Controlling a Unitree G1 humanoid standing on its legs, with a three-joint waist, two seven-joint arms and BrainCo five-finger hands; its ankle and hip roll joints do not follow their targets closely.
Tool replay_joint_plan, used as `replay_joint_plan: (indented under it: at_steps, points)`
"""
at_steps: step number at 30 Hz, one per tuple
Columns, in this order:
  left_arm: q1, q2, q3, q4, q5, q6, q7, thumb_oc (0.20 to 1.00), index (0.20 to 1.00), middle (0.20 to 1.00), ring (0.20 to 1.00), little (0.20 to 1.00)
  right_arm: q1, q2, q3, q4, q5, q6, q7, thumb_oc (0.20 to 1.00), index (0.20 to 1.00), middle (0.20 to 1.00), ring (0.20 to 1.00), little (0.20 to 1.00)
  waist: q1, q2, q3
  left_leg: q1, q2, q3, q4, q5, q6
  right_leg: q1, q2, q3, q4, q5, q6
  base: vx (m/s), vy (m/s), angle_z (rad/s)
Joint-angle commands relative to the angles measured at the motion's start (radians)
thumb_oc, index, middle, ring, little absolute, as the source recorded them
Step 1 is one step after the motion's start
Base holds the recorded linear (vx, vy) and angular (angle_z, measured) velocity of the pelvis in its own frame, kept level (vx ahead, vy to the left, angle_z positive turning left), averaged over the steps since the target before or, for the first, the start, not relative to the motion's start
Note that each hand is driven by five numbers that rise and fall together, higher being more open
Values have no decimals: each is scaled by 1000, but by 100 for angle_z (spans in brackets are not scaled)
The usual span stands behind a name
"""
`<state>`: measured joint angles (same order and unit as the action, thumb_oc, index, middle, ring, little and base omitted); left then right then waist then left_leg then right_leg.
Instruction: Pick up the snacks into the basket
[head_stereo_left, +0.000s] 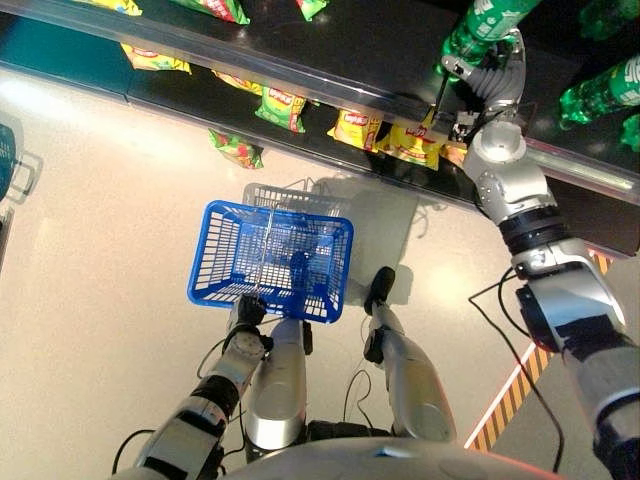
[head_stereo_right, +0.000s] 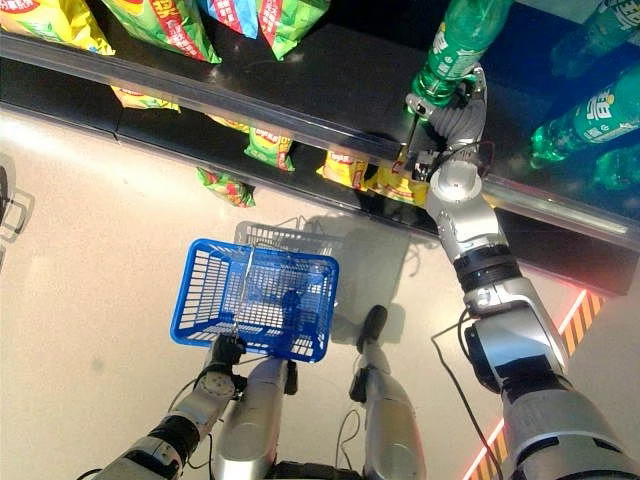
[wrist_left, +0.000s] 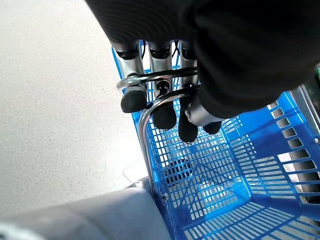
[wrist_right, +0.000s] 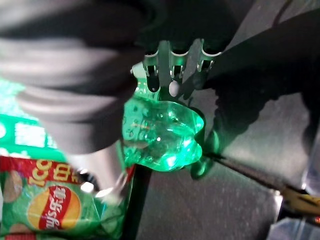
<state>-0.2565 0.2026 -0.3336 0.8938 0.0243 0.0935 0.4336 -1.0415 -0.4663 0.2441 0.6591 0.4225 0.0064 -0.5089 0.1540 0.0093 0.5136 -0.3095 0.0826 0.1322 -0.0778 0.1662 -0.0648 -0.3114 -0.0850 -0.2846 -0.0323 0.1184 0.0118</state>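
My left hand hangs low in front of me, and its fingers are curled round the metal handles of an empty blue basket. My right hand reaches up to the dark shelf, its fingers still spread and starting to close by the base of a green bottle. Snack bags in yellow and green lie along the lower shelf just left of that hand. A green chip bag shows beside the bottle. One green-red bag lies on the floor at the shelf's foot.
More green bottles stand on the shelf to the right. Further snack bags hang on the upper shelf at the left. The metal shelf edge runs across above the basket. Yellow-black striped tape marks the floor at lower right.
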Motion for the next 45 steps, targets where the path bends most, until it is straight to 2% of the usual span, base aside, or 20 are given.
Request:
replay_joint_plan:
  at_steps: [1, 20, 29, 30, 31, 34, 37, 39, 40, 45]
  points:
    - [87, 5, -64, 42, -9, 14, 19, 200, 200, 200, 200, 200, -67, 35, 51, 24, -4, -13, 39, 200, 200, 200, 200, 200, 20, -40, -28, -31, -33, 1, 3, -33, -1, -2, -138, 24, 39, 18, 159, 0, 0, 0]
    - [85, -5, -47, 27, 2, 12, 21, 200, 200, 200, 200, 200, 114, 101, 12, -67, 5, -48, 72, 200, 200, 200, 200, 200, 9, -39, -23, -31, -34, 2, -1, -31, -1, -11, -138, 37, 32, 27, 158, -6, 4, 1]
    - [86, -4, -45, 27, 12, 12, 13, 200, 200, 200, 200, 200, 153, 101, 2, -85, -15, -50, 70, 200, 200, 200, 200, 200, 2, -35, -25, -31, -34, 4, -2, -26, -2, -15, -136, 43, 30, 34, 158, 0, 0, 0]
    - [86, -6, -39, 29, 13, 14, 15, 200, 200, 200, 200, 200, 178, 95, 1, -106, -37, -47, 61, 928, 928, 928, 928, 928, -2, -37, -27, -29, -34, 5, -2, -26, -2, -13, -137, 41, 30, 35, 159, 0, 0, 0]
    - [86, -6, -40, 29, 13, 14, 15, 200, 200, 200, 200, 200, 179, 95, 1, -107, -38, -47, 61, 1000, 1000, 1000, 1000, 1000, -1, -37, -27, -29, -34, 5, -2, -26, -2, -13, -137, 41, 30, 35, 159, 0, 0, 0]
    - [80, -10, -31, 34, 17, 21, 21, 200, 200, 200, 200, 200, 247, 109, -22, -170, -52, -50, 42, 1000, 1000, 1000, 1000, 1000, -11, -43, -27, -27, -34, 4, -2, -27, -1, -14, -137, 43, 31, 35, 159, 0, 0, 0]
    - [72, -20, -8, 33, 27, 28, 29, 200, 200, 200, 200, 200, 412, 148, -67, -301, -45, -84, 35, 1000, 1000, 1000, 1000, 1000, -31, -52, -24, -25, -35, 6, -2, -28, 1, -13, -137, 44, 31, 35, 160, 0, 0, 0]
    - [72, -20, -4, 32, 30, 29, 31, 200, 200, 200, 200, 200, 453, 156, -72, -329, -44, -91, 36, 1000, 1000, 1000, 1000, 1000, -36, -54, -26, -25, -35, 6, -3, -27, 1, -14, -137, 45, 31, 36, 161, 0, 0, 0]
    - [70, -18, 13, 30, 39, 35, 35, 200, 200, 200, 200, 200, 555, 164, -96, -402, -51, -108, 38, 1000, 1000, 1000, 1000, 1000, -51, -62, -25, -23, -35, 9, -4, -29, 1, -15, -137, 47, 29, 37, 162, 0, 0, 0]
    - [70, -4, 49, 23, 58, 43, 40, 200, 200, 200, 200, 200, 761, 149, -173, -544, -72, -131, 55, 1000, 1000, 1000, 1000, 1000, -87, -73, -24, -23, -35, 18, -6, -28, 0, -19, -134, 54, 28, 42, 167, -4, 2, -2]
